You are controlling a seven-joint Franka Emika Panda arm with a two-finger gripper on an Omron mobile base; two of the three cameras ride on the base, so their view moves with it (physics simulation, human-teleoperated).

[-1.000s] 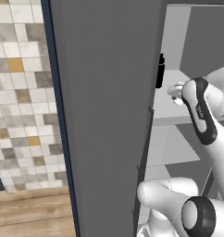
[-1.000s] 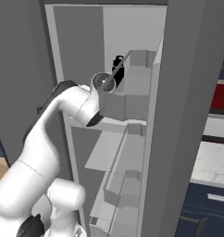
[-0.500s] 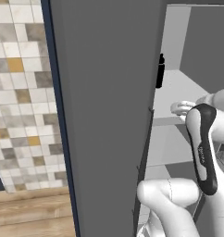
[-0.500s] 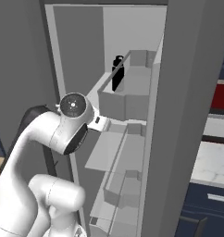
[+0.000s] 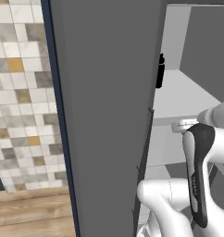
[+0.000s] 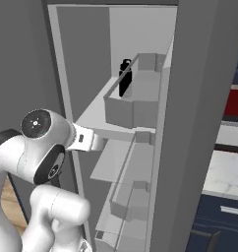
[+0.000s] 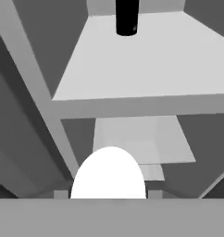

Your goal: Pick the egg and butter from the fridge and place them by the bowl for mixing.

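Carrying the small plain white egg point(image 7: 108, 173) out of the tall grey fridge point(image 6: 140, 123): it sits low in the hand view, seemingly held in the narrowed pincer. Next, I judge, comes clearing the pale grey shelves point(image 6: 99, 115) and heading for the bowl.

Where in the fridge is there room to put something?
The upper shelf is mostly bare in front of the black bottle, which stands at its back. The shelf below looks bare too. It is tighter low down, where the egg sits between the jaws.
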